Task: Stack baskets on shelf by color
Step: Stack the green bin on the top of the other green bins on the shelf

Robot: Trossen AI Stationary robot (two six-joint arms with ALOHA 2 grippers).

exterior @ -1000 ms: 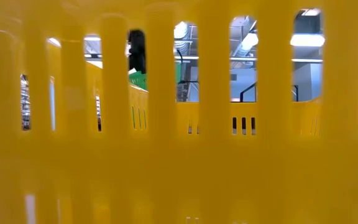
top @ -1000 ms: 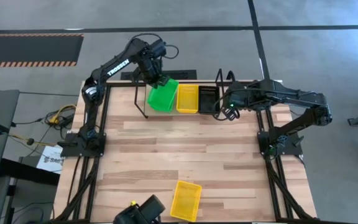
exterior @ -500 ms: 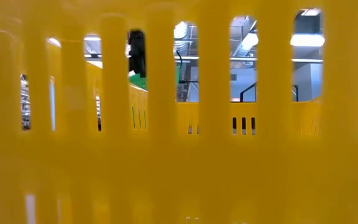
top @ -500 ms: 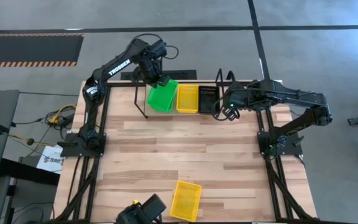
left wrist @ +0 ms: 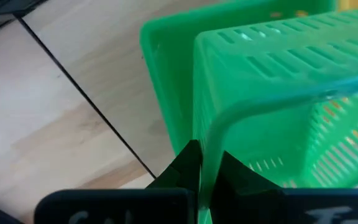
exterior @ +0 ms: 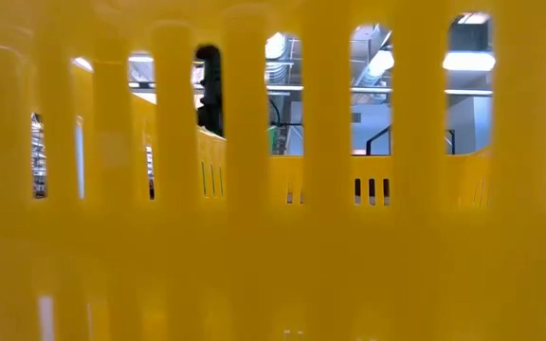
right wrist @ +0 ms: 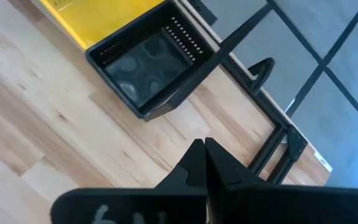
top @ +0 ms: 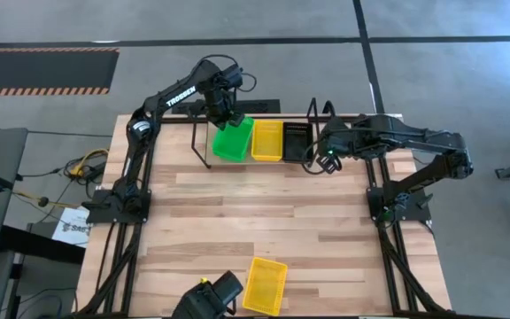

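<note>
The green basket [top: 232,141] sits at the left end of the shelf [top: 204,156], and I have the left gripper [top: 226,116] pinched on its rim (the wrist view shows another green wall just beyond, so I judge it is nesting onto its own colour). Next along the shelf are the yellow baskets [top: 267,140], then the black baskets [top: 296,141], each colour in its own bay. One loose yellow basket [top: 265,285] lies at the bench's [top: 264,208] near edge, right against the low camera. My right gripper [top: 328,161] waits beside the black baskets, fingers pressed together, empty. The left arm reads "TROSSEN".
</note>
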